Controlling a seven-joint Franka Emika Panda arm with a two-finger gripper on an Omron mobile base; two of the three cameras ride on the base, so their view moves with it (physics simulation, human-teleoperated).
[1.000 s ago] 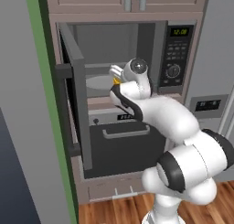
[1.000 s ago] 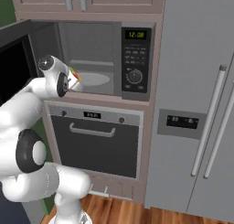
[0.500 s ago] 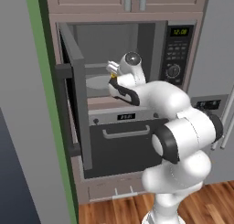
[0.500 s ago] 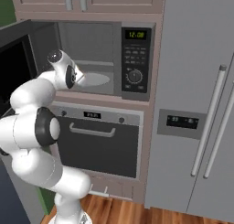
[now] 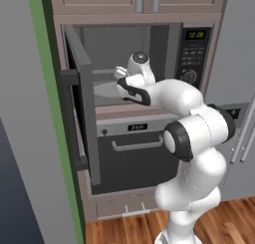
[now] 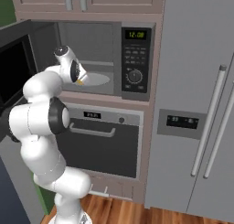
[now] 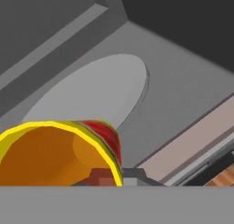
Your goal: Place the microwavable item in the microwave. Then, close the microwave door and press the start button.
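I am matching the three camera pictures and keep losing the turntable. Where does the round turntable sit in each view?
Left base view: the turntable lies left of centre, on the microwave floor, beside the gripper.
Right base view: it lies upper centre, just right of the hand.
Hand view: it is the pale oval at centre, beyond the yellow cup.
Shared landmark: the microwave's grey floor.

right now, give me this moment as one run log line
stage: carrying cup in | tool: shut on cup | cup: above turntable edge, not set down | microwave door: open | start: not pressed
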